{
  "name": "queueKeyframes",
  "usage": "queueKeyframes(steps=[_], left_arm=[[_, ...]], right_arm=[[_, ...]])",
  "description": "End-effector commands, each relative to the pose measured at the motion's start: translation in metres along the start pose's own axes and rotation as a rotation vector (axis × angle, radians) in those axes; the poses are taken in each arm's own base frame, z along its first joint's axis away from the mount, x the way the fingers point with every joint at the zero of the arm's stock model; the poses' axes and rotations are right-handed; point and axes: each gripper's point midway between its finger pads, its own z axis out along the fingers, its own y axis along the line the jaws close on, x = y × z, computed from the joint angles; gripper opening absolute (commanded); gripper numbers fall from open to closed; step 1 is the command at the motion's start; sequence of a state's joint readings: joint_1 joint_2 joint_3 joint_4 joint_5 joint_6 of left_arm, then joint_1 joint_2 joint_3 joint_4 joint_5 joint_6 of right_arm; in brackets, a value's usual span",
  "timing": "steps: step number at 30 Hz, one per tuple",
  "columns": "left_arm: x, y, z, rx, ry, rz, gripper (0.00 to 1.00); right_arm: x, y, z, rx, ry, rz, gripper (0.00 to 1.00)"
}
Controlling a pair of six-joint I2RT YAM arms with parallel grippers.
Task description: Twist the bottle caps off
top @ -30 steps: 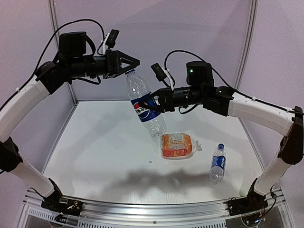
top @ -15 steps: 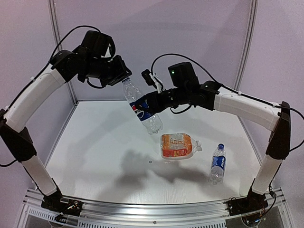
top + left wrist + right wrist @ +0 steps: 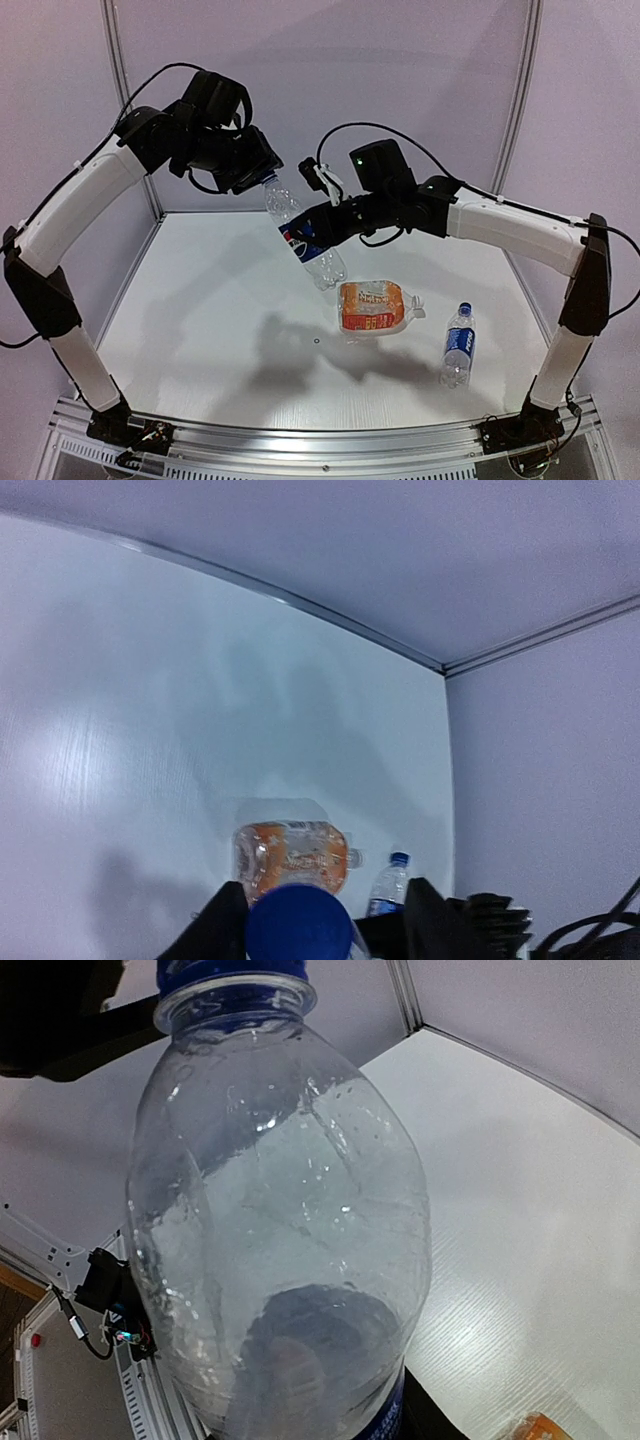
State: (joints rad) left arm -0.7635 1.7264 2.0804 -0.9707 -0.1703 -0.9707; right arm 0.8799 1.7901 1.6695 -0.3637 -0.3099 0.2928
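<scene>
My right gripper (image 3: 312, 228) is shut on the blue label of a clear Pepsi bottle (image 3: 300, 225) and holds it tilted above the table. The bottle fills the right wrist view (image 3: 280, 1220), with its blue cap (image 3: 230, 975) at the top. My left gripper (image 3: 262, 172) is at that cap. In the left wrist view the cap (image 3: 298, 925) sits between the two black fingers (image 3: 225, 920). It lies against the left finger, with a gap to the right one. A squat orange-labelled bottle (image 3: 373, 306) with a whitish cap (image 3: 418, 312) lies on the table. A slim bottle (image 3: 458, 345) with a blue cap (image 3: 464, 307) lies to its right.
The white table (image 3: 200, 320) is walled by pale panels at the back and sides, with a metal rail along the near edge. Both arms arch high over the table's back half. The orange bottle (image 3: 290, 852) and the slim bottle (image 3: 390, 885) also show in the left wrist view.
My left arm has swung in and turned its wrist, bringing the open fingers from beside the cap to around it. My right arm has shifted the bottle slightly left and lower.
</scene>
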Motion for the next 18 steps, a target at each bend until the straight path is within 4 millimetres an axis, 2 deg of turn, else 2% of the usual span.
queueKeyframes(steps=[1, 4, 6, 9, 10, 12, 13, 14, 15, 18], left_arm=[[-0.002, -0.031, -0.025, 0.141, 0.017, -0.002, 0.61], [-0.008, -0.033, -0.038, 0.178, 0.011, 0.001, 0.69], [-0.013, -0.030, -0.044, 0.185, -0.003, 0.011, 0.71], [-0.021, -0.022, -0.061, 0.208, -0.044, 0.023, 0.71], [-0.025, -0.020, -0.073, 0.234, -0.062, 0.023, 0.71], [-0.028, -0.014, -0.081, 0.273, -0.086, 0.049, 0.71], [-0.030, -0.008, -0.083, 0.278, -0.104, 0.064, 0.72], [-0.032, -0.007, -0.094, 0.314, -0.123, 0.090, 0.73], [-0.029, -0.004, -0.092, 0.333, -0.124, 0.128, 0.73], [-0.026, -0.014, -0.111, 0.456, -0.172, 0.296, 0.74]], right_arm=[[-0.002, -0.010, -0.009, 0.048, -0.026, 0.007, 0.36], [-0.002, -0.010, -0.012, 0.050, -0.032, 0.002, 0.36], [-0.002, -0.010, -0.013, 0.053, -0.036, -0.001, 0.36], [-0.004, -0.010, -0.015, 0.057, -0.042, -0.002, 0.35], [-0.004, -0.010, -0.016, 0.058, -0.043, -0.003, 0.35], [-0.008, -0.006, -0.019, 0.048, -0.054, -0.007, 0.35], [-0.010, -0.004, -0.020, 0.036, -0.059, -0.009, 0.35], [-0.013, 0.001, -0.023, 0.017, -0.067, -0.011, 0.35], [-0.016, 0.007, -0.026, -0.011, -0.077, -0.015, 0.36], [-0.025, 0.033, -0.039, -0.134, -0.113, -0.031, 0.36]])
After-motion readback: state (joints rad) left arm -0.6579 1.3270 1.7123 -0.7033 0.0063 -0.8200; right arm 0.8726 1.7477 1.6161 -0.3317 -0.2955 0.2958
